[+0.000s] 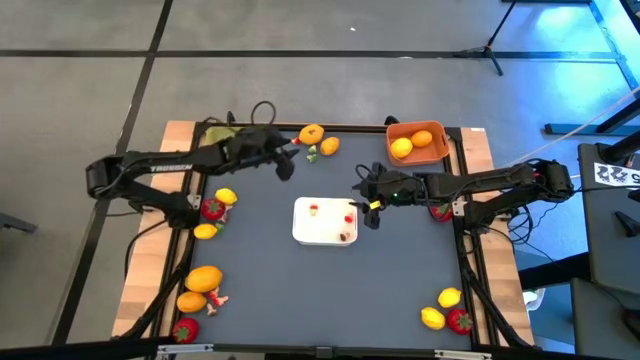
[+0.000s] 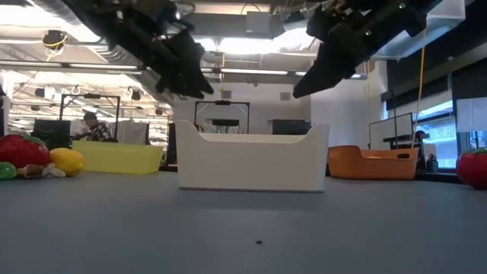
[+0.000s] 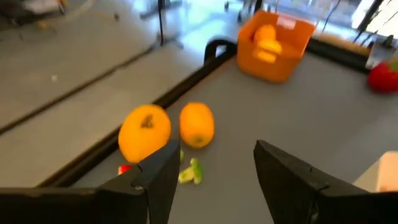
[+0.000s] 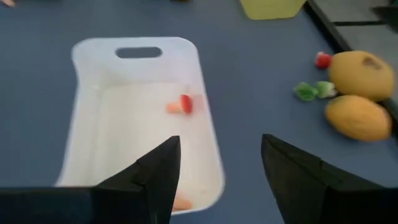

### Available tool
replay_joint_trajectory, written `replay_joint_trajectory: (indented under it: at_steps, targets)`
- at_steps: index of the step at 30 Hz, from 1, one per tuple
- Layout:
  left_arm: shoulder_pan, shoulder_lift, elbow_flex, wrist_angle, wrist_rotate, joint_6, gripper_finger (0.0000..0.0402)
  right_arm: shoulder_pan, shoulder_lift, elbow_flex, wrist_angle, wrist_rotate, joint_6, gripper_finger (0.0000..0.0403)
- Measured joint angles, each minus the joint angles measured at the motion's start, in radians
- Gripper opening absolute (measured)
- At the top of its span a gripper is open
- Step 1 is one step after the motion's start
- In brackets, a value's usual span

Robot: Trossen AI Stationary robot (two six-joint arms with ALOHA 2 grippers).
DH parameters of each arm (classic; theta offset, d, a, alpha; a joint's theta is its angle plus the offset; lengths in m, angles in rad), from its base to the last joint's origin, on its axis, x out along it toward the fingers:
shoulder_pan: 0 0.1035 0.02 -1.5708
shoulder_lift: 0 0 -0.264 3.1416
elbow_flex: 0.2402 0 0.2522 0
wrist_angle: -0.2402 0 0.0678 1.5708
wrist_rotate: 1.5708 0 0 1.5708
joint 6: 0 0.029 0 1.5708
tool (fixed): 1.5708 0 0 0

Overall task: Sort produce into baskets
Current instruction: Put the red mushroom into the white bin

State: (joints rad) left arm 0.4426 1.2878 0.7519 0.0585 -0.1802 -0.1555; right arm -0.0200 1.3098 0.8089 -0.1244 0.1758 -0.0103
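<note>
Two orange fruits (image 1: 312,133) (image 1: 330,145) lie on the table near its far edge, with a green scrap (image 3: 189,173) beside them. My left gripper (image 1: 287,160) hovers open just near-left of them, holding nothing; in its wrist view (image 3: 214,152) the fruits (image 3: 144,132) (image 3: 197,124) lie ahead of the fingers. The orange basket (image 1: 420,143) at the far right holds yellow and orange fruit. The yellow-green basket (image 2: 118,157) stands far left, mostly hidden under my left arm. My right gripper (image 1: 365,192) hangs open above the right end of the white tray (image 4: 143,118).
Loose fruit lies at the left (image 1: 212,209), near-left (image 1: 204,279) and near-right (image 1: 450,297). A red piece (image 1: 440,211) sits under my right arm. The white tray (image 1: 325,222) in the middle holds small red scraps. The table has a raised dark rim (image 3: 186,84).
</note>
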Motion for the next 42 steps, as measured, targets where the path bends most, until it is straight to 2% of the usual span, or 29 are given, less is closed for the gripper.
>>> replay_joint_trajectory:
  at_steps: [6,19,26,35,42]
  targets:
    - [0.087,0.117,0.056,-0.044,0.109,0.002,0.0198,-0.023,0.0,0.0,-0.017,0.061,-0.092,0.0223]
    - [0.23,0.341,0.167,-0.107,0.132,0.071,0.0198,-0.252,0.0,0.0,-0.06,-0.003,-0.125,0.0223]
    - [0.273,0.437,0.195,-0.107,0.183,0.132,0.0198,-0.325,0.0,0.0,-0.06,-0.016,-0.126,0.0223]
    - [0.315,0.509,0.196,-0.061,0.23,0.132,0.0198,-0.327,0.0,0.0,-0.06,-0.02,-0.126,0.0223]
    - [0.312,0.556,0.196,0.007,0.229,0.12,0.0198,-0.327,0.001,0.0,-0.058,-0.02,-0.126,0.0223]
